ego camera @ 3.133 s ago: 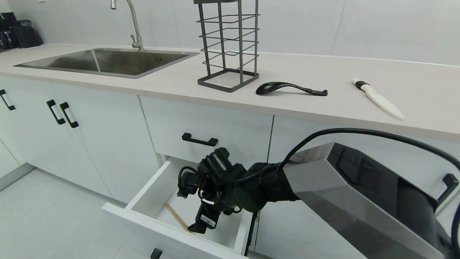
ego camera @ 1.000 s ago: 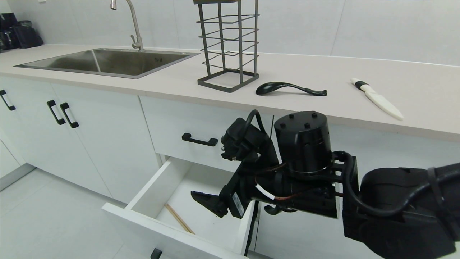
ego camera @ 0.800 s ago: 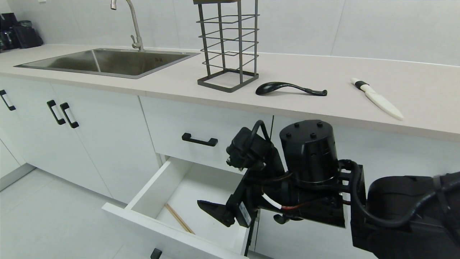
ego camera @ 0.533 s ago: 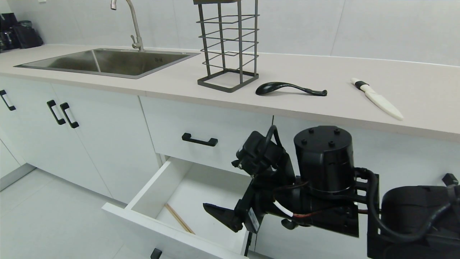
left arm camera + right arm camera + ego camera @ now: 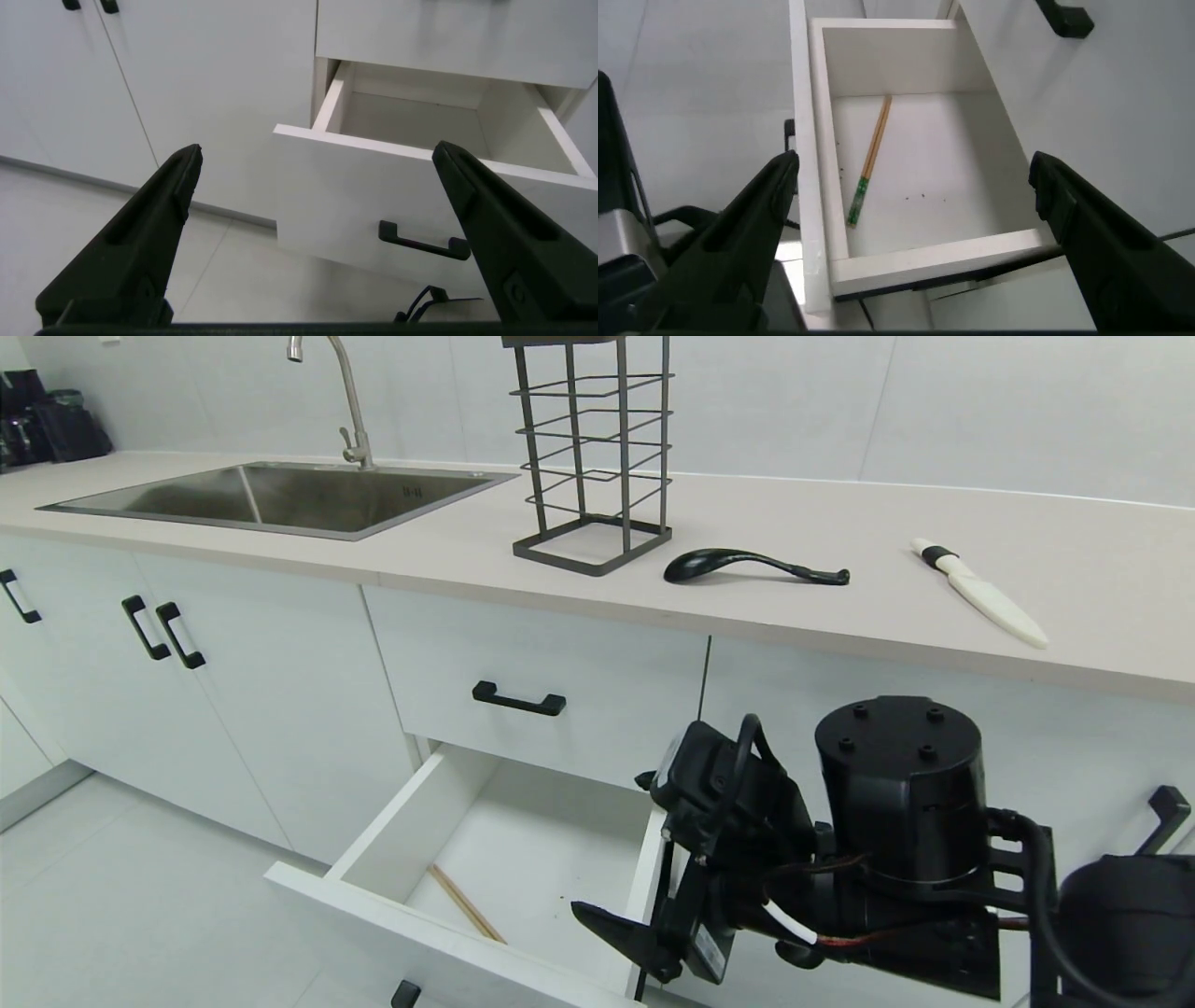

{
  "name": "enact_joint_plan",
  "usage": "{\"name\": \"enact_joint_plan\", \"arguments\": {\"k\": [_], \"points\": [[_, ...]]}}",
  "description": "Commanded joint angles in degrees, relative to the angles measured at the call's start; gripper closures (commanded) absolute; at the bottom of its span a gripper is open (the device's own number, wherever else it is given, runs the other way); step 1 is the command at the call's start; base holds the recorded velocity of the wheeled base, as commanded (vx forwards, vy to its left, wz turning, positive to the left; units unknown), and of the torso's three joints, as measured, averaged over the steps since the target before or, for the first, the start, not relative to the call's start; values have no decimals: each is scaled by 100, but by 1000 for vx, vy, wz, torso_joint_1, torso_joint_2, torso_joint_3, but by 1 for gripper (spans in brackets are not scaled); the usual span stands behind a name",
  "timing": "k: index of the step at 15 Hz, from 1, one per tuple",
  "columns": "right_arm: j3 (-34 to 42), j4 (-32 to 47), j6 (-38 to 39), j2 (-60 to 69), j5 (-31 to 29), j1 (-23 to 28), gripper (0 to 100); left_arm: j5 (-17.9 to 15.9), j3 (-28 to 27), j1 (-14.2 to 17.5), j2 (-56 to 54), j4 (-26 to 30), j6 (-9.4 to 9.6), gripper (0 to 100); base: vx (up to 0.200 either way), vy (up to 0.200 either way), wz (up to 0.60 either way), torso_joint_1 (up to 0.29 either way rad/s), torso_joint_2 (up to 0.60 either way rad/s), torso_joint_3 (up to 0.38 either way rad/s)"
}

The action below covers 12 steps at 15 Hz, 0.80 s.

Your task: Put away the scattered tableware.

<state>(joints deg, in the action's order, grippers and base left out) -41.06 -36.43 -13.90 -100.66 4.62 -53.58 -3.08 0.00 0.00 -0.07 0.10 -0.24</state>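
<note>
A black ladle [image 5: 747, 565] and a white knife [image 5: 980, 593] lie on the countertop [image 5: 840, 523], right of a wire rack [image 5: 593, 457]. Below, a white drawer [image 5: 392, 821] stands pulled out with a pair of wooden chopsticks [image 5: 465, 903] on its floor. My right gripper [image 5: 625, 943] hovers open and empty by the drawer's right front corner. In the right wrist view, the right gripper [image 5: 913, 163] looks down on the chopsticks [image 5: 868, 161] inside the drawer [image 5: 808, 168]. My left gripper [image 5: 316, 149] is open and empty, low in front of the drawer [image 5: 374, 187].
A steel sink [image 5: 280, 495] with a tap sits at the counter's left end. A shut drawer with a black handle [image 5: 518, 698] is above the open one. Cabinet doors [image 5: 187, 709] stand to the left, with bare floor before them.
My right gripper has risen out of the drawer and drawn back to the right and toward me. The chopsticks stay lying in the drawer.
</note>
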Motion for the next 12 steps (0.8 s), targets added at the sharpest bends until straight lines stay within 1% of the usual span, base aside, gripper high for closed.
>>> {"name": "enact_joint_plan", "arguments": {"k": [1, 4, 6, 10, 12], "points": [[-43, 4, -87, 2, -5, -4, 0, 1, 0, 0, 7, -1, -2, 0, 0, 0, 0, 0, 0, 0], [-25, 4, -78, -6, -5, 5, 0, 1, 0, 0, 7, -1, -2, 0, 0, 0, 0, 128, -162, -116], [-25, 4, -69, -6, -5, 5, 0, 1, 0, 0, 7, -1, -2, 0, 0, 0, 0, 203, -183, -266], [1, 4, -60, 2, -5, -4, 0, 1, 0, 0, 7, -1, -2, 0, 0, 0, 0, 197, -615, -228], [10, 13, -52, 2, -5, -4, 0, 1, 0, -9, 7, -1, -2, 0, 0, 0, 0, 56, -488, -244]]}}
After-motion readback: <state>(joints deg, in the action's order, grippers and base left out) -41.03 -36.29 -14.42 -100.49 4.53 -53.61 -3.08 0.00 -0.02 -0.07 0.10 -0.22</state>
